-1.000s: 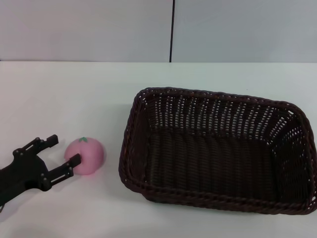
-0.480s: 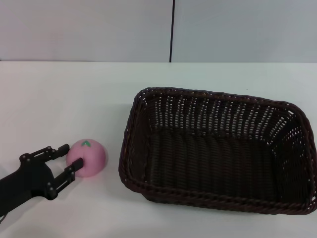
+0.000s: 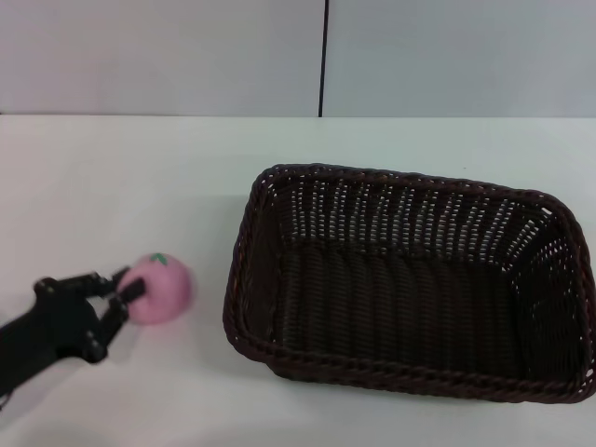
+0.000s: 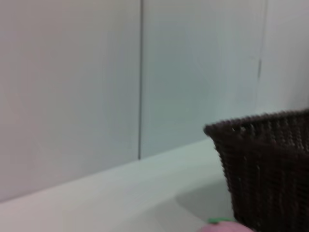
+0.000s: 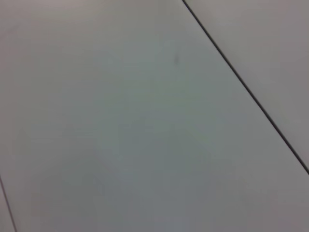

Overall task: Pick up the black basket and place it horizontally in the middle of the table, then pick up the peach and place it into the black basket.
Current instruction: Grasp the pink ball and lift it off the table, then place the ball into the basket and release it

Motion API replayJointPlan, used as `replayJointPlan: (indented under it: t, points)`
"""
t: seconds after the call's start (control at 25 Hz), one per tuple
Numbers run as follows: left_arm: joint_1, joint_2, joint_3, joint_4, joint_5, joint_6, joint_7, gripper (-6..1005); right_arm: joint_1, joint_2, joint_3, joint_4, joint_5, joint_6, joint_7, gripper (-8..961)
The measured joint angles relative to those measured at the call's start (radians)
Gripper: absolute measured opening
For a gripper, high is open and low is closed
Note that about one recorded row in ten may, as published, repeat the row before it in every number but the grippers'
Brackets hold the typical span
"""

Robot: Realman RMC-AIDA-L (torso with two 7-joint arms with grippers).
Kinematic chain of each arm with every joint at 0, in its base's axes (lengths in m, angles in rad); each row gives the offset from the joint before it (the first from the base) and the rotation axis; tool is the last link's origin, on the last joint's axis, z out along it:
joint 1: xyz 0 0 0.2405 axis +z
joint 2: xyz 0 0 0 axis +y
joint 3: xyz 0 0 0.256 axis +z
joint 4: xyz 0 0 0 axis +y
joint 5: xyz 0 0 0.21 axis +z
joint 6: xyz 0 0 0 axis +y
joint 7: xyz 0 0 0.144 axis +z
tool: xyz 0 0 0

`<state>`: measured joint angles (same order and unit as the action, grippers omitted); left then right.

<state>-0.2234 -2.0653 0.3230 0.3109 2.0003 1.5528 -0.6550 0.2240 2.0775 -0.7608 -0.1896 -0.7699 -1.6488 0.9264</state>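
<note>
Basket [image 3: 410, 279]: sits lengthwise mid-table [image 3: 140, 186], mouth up, ready to receive.
Peach [image 3: 158, 287]: on the table, left of the basket.
Left gripper [image 3: 119, 293]: fingers pinching the peach for the lift.
Right gripper: out of sight.

A wall [image 3: 168, 56] stands behind everything. It is plain and pale grey. A thin dark line [image 3: 324, 58] runs straight up and down it, where two wall panels meet. The line comes down to the bottom edge of the wall.

The left wrist view shows the wall [image 4: 67, 87] too, with a thin line [image 4: 140, 79] going up it.

The right wrist view shows only a flat grey surface [image 5: 120, 125] with a dark slanted line [image 5: 246, 87] across it.
</note>
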Motion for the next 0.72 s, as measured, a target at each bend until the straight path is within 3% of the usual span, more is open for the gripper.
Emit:
replayJointPlan:
  t: [0.12,0.32,0.56,0.72]
  points:
    - [-0.001,0.0,-0.07,0.0,-0.025,0.021,0.0,143,0.0,0.0,0.003,0.002,0.0,0.0,0.0,513]
    - [-0.012,0.003,-0.18,-0.001,-0.116,0.11,-0.014,121,0.001,0.0,0.004,0.005,0.0,0.0,0.0,513]
    - [-0.07,0.001,-0.174,-0.006,-0.137,0.233,-0.042,92,0.013,0.0,0.004,0.006,0.0,-0.009,0.0,513]
    - [-0.111,0.001,-0.11,-0.047,-0.129,0.296,-0.054,66,0.024,0.001,0.005,0.006,0.0,-0.019,0.0,513]
